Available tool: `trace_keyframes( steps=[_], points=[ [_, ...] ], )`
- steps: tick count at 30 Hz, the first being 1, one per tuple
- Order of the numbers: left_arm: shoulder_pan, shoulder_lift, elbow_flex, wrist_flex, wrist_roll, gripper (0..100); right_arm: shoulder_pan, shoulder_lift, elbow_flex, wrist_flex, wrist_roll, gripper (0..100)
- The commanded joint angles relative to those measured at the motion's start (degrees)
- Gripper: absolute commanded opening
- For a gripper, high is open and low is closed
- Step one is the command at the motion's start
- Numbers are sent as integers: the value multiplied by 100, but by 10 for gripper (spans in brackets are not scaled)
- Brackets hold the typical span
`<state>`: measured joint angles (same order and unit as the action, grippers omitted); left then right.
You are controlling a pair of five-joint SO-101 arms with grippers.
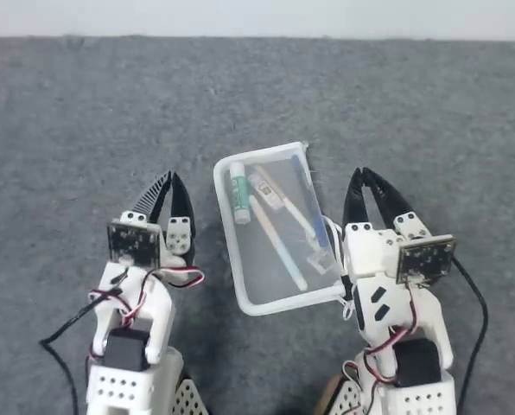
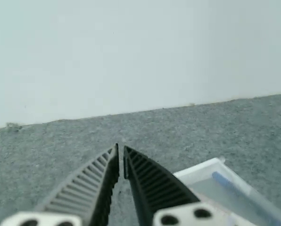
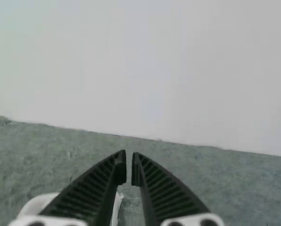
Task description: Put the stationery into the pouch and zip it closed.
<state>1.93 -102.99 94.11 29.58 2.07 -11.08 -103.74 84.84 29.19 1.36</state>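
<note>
In the high view, a grey mat (image 1: 76, 112) with a rough, felt-like surface covers the table, and a pale wall (image 1: 240, 15) runs along its far edge. The pouch (image 1: 259, 281) lies flat on the mat between the two arms. It is a rectangle of clear, soft plastic with a white border and rounded corners. Through the plastic show a glue stick (image 1: 239, 195), round, white with a green band, a long pale blue pen (image 1: 281, 248) and a white pen (image 1: 277, 201) beside it. A thin blue strip (image 1: 304, 184) runs along the side nearest the right arm. Whether the pouch is zipped, I cannot tell. The left gripper (image 1: 172, 176) rests just beside the pouch's left side, apart from it, its black ribbed fingers pressed together at the tips. The right gripper (image 1: 362, 172) is just beside the right side, fingers also brought together. Both arms have white plastic bodies with red and black wires.

In the left wrist view, the left gripper (image 2: 121, 149) points over the mat (image 2: 46, 146) toward the wall (image 2: 131, 52). Its toothed fingers meet with only a thin slit between them. A corner of the pouch (image 2: 204, 170) lies just beside one finger, with the blue strip (image 2: 227, 182) inside.

In the right wrist view, the right gripper (image 3: 128, 155) points the same way, over the mat (image 3: 32, 146), its ribbed fingers nearly touching and holding nothing.
</note>
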Motion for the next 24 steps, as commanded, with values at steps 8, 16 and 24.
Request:
trace_keyframes(
  steps=[8,16,24],
  points=[
    [-9,-141,101,-44,-62,12,84,-22,985,4,-35,10],
    [-9,-141,242,202,-53,13,163,-13,1169,725,-53,10],
    [44,-141,242,1433,-44,13,171,-13,1169,2246,-62,7]
  ],
)
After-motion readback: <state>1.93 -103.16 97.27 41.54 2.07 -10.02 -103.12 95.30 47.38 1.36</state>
